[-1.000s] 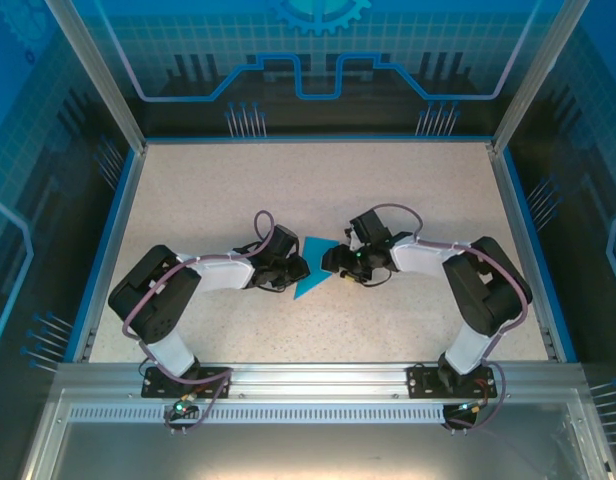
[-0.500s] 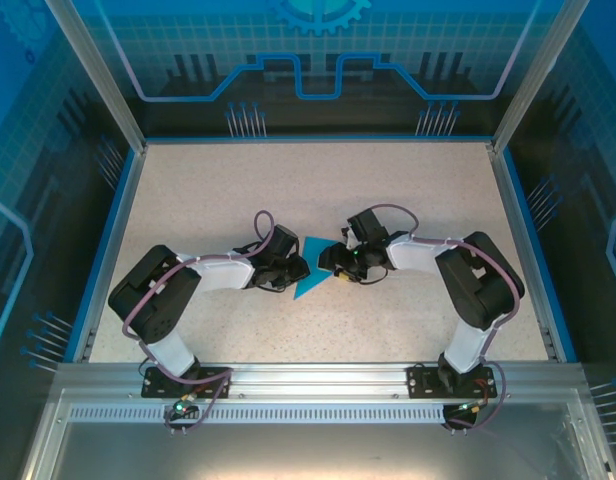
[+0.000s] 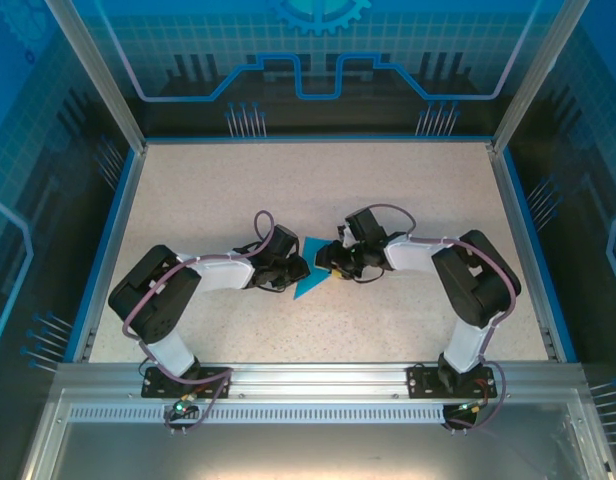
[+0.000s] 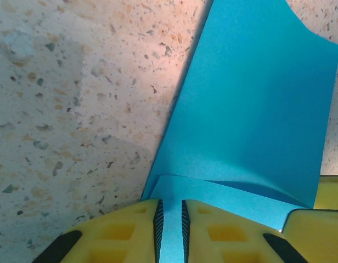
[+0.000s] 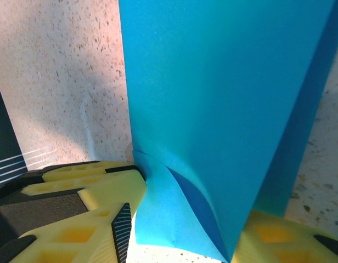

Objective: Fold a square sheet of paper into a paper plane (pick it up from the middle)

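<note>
The folding is partway through. The paper (image 3: 307, 287) lies in the middle of the table (image 3: 198, 190), between the two arms, already creased into a narrower pointed shape and not yet a finished plane. The left hand (image 4: 172, 222) is part open over a thin flap of it, its yellow pads apart and pinning that side down. The right hand (image 5: 202, 230) straddles a raised fold with its fingers well apart. I cannot tell whether it grips the paper yet or only brackets it.

The next move probably calls for the right hand to close on that fold and carry it over while the left holds the paper steady.

Compared with a second ago, the right arm has pushed in towards the paper and its fingers have narrowed. The left arm and the paper look unchanged.
</note>
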